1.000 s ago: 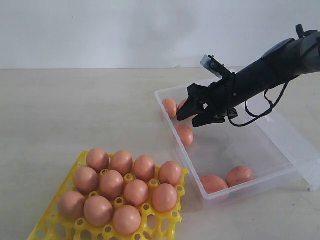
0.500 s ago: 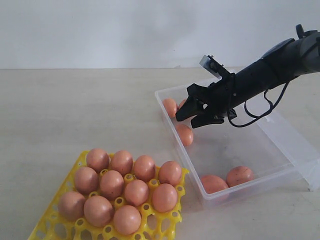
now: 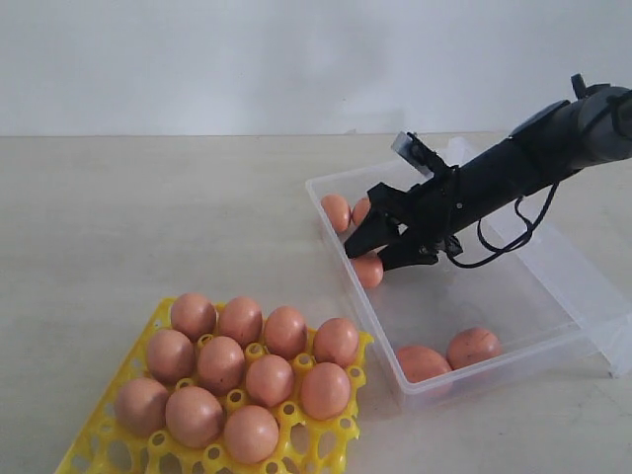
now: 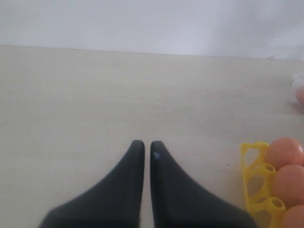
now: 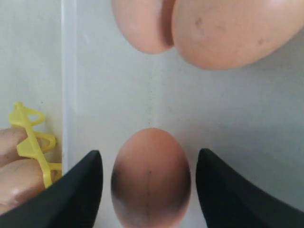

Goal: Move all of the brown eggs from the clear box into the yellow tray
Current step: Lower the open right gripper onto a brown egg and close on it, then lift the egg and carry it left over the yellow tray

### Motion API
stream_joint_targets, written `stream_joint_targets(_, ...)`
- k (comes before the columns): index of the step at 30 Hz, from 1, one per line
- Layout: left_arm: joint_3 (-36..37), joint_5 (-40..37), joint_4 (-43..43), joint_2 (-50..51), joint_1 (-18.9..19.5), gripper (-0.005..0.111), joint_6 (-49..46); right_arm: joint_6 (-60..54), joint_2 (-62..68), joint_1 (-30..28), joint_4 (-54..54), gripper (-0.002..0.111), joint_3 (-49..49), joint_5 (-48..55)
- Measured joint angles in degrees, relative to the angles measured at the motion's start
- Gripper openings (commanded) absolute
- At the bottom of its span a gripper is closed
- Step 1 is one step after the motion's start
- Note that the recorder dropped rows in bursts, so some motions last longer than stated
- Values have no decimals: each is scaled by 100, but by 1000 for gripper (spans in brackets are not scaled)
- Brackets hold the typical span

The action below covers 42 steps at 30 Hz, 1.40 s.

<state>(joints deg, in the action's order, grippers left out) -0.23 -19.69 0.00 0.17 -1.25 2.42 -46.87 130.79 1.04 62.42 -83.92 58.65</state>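
Straddling one brown egg (image 5: 150,178) with jaws spread wide and nothing gripped, the right gripper (image 3: 363,259) hangs inside the clear box (image 3: 464,296) by the wall facing the yellow tray (image 3: 339,432), the egg's long axis lying along the fingers.

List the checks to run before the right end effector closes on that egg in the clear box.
1. right end effector open: ok, jaws wide.
2. brown egg centred between the jaws: ok, gaps on both sides.
3. Jaws low enough around it: cannot tell.
4. two other eggs clear of the grasp: ok, they lie apart from it.
5. yellow tray has free cells: ok, near row looks open.
6. left end effector out of the way: ok, shut over bare table.
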Motion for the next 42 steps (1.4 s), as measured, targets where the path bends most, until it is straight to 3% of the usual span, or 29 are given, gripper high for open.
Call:
stream_joint_targets(4, 0, 0, 0, 0, 0, 4, 0, 0, 69, 0, 67, 49, -23, 122)
stream_joint_targets(14, 0, 0, 0, 0, 0, 4, 0, -390, 115, -31, 82, 0, -34, 231)
stream_joint_targets(23, 0, 0, 0, 0, 0, 4, 0, -665, 119, -31, 93, 0, -34, 238)
stream_joint_targets(42, 0, 0, 0, 0, 0, 4, 0, -854, -820, -31, -515, 0, 10, -1255)
